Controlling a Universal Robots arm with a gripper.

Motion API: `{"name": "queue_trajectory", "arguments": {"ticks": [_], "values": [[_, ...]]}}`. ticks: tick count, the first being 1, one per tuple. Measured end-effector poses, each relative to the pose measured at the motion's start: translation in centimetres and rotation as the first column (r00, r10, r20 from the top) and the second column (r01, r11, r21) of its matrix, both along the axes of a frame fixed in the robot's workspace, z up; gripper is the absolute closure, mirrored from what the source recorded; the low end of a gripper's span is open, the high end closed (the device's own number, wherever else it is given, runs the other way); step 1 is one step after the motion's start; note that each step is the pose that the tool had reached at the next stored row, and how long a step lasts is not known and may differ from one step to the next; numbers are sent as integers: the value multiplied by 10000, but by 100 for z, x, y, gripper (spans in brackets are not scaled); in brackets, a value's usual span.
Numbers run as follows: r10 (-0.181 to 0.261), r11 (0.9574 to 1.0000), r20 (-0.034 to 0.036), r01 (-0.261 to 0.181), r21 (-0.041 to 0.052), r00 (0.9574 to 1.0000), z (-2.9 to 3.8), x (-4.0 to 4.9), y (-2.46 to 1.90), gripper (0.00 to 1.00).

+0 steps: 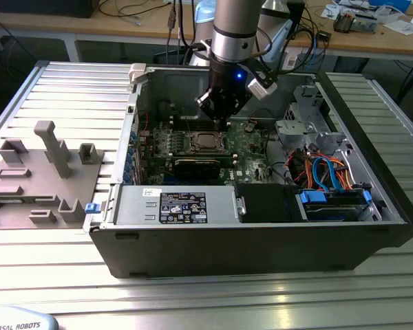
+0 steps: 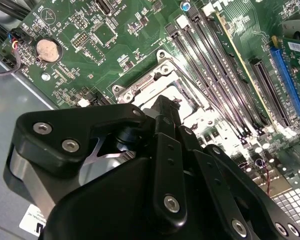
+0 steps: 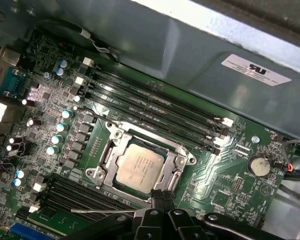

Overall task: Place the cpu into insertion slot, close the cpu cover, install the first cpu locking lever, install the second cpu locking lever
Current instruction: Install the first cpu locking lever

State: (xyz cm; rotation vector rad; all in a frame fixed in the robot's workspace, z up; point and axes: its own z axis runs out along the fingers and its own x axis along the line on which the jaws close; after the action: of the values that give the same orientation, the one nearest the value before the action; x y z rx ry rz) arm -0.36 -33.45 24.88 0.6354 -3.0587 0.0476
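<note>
The cpu (image 3: 139, 164) lies flat in the insertion slot (image 3: 98, 173) on the green board, its dull silver top showing. The cpu cover (image 3: 178, 153) lies down around it as a silver frame. A thin metal rod (image 3: 102, 211) runs beside the socket's edge. My gripper (image 3: 160, 196) hovers just off one side of the socket, its black fingers drawn together with nothing between them. In the second wrist view the gripper (image 2: 166, 102) points at the socket frame (image 2: 155, 82). In the exterior view the gripper (image 1: 219, 118) hangs right above the socket (image 1: 205, 142) inside the open computer case.
Long memory slots (image 3: 155, 107) run along one side of the socket, and a coin battery (image 3: 259, 165) sits beyond them. The case walls (image 1: 134, 124) enclose the board. A drive bay with blue cables (image 1: 323, 172) fills the exterior view's right; a grey fixture tray (image 1: 41, 172) lies left.
</note>
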Motion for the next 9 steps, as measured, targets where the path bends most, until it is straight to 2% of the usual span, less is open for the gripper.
{"name": "queue_trajectory", "arguments": {"ticks": [5, 7, 9], "values": [[29, 10000, 1, -29, 0, 10000, 0, 0, 0, 89], [-140, 9999, 1, 140, -1, 9999, -1, -1, 0, 89], [-500, 9988, 0, 500, -1, 9988, -3, -1, 0, 89]]}}
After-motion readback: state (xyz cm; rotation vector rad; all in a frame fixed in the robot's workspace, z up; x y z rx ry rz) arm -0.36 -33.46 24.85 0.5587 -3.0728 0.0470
